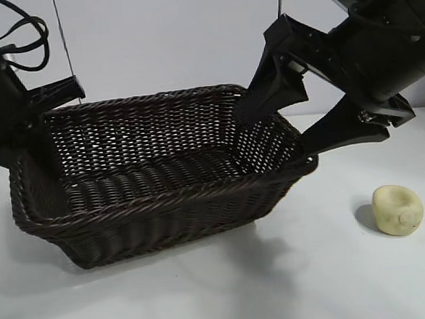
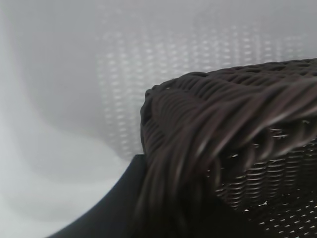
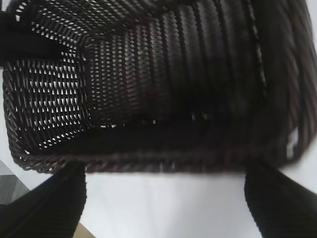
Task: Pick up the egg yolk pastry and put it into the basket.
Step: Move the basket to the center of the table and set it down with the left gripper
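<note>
Egg yolk pastry, the small pale yellow, rounded, matte lump with a dimple in its top [image 1: 398, 208], sits alone on the white desk [image 1: 309, 284] at the far right of the exterior view, well apart from everything else and untouched.

Start at the left. Your left gripper [image 1: 40, 139] is at the left end of the large rectangular dark brown woven wicker basket [image 1: 157, 207]. Its jaws stand nearly closed, and the left wrist view shows the braided rim pressed right up against one dark finger [image 2: 106, 208], so it looks to have hold of that rim, though the grip itself is partly hidden. Judging from that, its job is to steady the basket, so keep it firm and don't drag the basket about.

In the middle, the basket lies on the desk with nothing in it; the right wrist view looks straight down into its bare weave.

At the right end, your right gripper [image 1: 282, 118] hangs over the basket's right rim with its jaws spread wide and nothing between them. One finger [image 1: 266, 90] reaches down inside the wall, the other lies over the corner.

The pick has not begun. You would do well to lift the right gripper clear of the rim first, swing it over the pastry, and come down with the jaws straddling the lump evenly. Close gently: it looks soft and could crush or roll.
</note>
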`<action>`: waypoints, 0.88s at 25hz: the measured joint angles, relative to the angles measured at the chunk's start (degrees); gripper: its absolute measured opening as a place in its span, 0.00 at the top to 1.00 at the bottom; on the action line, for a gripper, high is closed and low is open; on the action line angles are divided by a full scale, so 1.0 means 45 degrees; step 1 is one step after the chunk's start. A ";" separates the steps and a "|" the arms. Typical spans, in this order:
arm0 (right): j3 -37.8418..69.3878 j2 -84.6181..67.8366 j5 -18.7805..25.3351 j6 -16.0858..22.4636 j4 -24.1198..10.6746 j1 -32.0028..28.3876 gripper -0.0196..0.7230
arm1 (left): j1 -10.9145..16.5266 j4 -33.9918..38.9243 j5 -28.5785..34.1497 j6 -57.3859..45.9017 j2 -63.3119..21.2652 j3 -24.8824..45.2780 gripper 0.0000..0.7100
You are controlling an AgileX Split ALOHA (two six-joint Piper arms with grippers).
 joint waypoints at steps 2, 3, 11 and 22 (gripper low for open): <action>0.0000 0.0000 0.0012 0.0000 0.0018 0.0000 0.13 | 0.0000 -0.0047 0.0148 0.0824 0.0136 -0.0109 0.85; 0.0000 0.0000 0.0012 0.0000 0.0018 0.0000 0.13 | 0.0000 -0.0047 0.0177 0.1181 0.0172 -0.0127 0.85; 0.0000 0.0000 0.0012 0.0000 0.0007 0.0000 0.13 | 0.0000 -0.0048 0.0287 0.2496 0.0347 -0.0137 0.85; 0.0000 0.0000 0.0022 0.0000 0.0007 0.0000 0.13 | 0.0000 -0.0041 0.0913 0.2775 0.1460 -0.1132 0.85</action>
